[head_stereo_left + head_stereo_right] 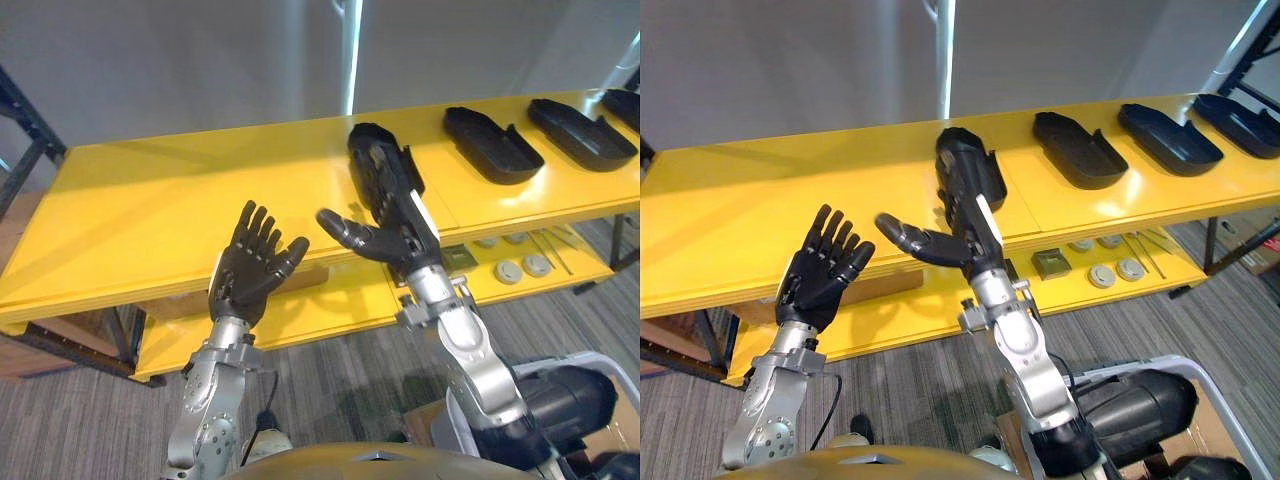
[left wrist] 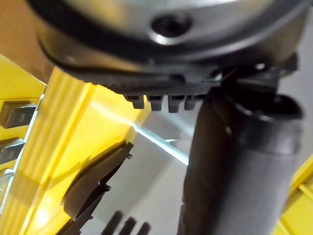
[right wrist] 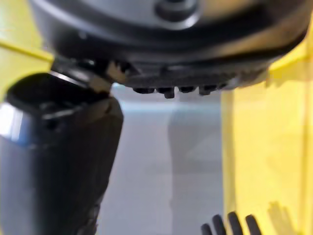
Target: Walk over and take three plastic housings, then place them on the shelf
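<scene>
The nearest plastic housing is partly covered by the right hand, so I cannot tell whether they touch; the farthest housing is cut off at the edge; with two more they lie in a row on the yellow tabletop, black, shallow, elongated shells; the right hand stretches forward, fingers straight, thumb spread; the left hand is raised, fingers straight, empty.

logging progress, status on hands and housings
Left hand open, raised before yellow shelf. Right hand open, fingers straight over nearest black plastic housing. Three more housings farther right. Nothing in the way.
</scene>
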Tool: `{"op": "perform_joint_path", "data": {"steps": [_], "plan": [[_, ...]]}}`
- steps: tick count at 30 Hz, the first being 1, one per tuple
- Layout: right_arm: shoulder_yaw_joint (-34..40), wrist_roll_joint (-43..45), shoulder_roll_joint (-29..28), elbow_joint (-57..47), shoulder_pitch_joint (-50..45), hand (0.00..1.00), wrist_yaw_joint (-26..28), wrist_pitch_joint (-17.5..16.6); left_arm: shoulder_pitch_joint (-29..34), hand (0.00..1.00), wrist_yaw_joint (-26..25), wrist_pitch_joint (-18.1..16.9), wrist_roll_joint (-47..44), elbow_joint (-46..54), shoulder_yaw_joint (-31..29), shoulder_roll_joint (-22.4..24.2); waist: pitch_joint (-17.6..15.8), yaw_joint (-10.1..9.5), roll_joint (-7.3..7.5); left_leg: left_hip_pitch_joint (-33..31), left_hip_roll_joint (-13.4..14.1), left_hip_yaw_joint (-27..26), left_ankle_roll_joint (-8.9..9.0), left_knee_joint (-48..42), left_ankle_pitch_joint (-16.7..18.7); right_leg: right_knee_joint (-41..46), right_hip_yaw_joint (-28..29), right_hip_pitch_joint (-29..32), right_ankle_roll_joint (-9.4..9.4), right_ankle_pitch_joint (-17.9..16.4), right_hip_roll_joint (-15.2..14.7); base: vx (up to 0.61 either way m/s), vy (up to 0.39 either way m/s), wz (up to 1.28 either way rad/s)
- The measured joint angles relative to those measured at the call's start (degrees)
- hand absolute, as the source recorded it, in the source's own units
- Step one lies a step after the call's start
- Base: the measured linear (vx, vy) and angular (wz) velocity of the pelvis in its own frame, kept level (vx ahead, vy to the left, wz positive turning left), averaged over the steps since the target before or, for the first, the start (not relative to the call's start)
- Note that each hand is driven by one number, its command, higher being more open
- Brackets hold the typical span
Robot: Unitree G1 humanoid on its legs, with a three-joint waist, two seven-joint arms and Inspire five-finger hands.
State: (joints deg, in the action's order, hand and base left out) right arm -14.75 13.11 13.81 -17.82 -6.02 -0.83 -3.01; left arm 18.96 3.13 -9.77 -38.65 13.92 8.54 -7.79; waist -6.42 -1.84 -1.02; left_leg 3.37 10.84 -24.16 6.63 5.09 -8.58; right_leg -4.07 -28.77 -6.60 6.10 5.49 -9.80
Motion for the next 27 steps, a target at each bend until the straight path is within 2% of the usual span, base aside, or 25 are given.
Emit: {"op": "perform_joint_path", "data": {"steps": [6,14,22,27], "plan": [[0.4,1.9,0.0,0.0,-10.3,1.00,3.7,0.0,1.7,1.00,0.3,-0.2,0.0,0.1,0.7,0.0,0.1,2.20,-0.05,0.1,0.3,-2.3,0.27,0.0,0.7,0.0,2.3,1.6,0.05,0.1,0.2,0.05,0.002,-0.20],[-1.9,1.7,-0.2,0.0,-11.0,1.00,3.1,-3.0,1.7,1.00,-0.1,-1.2,0.0,0.1,2.5,-0.1,0.6,2.17,-0.02,0.2,0.2,-2.6,0.52,-0.2,1.1,0.1,2.5,1.6,0.05,0.1,0.2,0.03,0.003,0.00],[-3.9,0.1,-0.1,0.4,-7.8,1.00,-3.4,-4.0,1.7,1.00,-1.8,-1.3,0.1,0.2,2.9,-1.1,2.0,2.12,-0.19,0.2,0.1,-2.4,0.31,0.0,1.3,0.1,2.4,1.5,0.05,0.1,0.0,0.00,0.000,0.00],[-3.9,-1.1,-0.2,4.2,-5.0,1.00,-8.7,-4.0,1.7,1.00,-2.3,-1.3,0.2,0.2,2.9,-1.1,2.5,1.94,-0.57,0.2,0.0,-2.1,0.09,0.0,1.1,0.5,2.2,1.5,-0.06,0.0,-0.1,0.00,0.009,0.02]]}}
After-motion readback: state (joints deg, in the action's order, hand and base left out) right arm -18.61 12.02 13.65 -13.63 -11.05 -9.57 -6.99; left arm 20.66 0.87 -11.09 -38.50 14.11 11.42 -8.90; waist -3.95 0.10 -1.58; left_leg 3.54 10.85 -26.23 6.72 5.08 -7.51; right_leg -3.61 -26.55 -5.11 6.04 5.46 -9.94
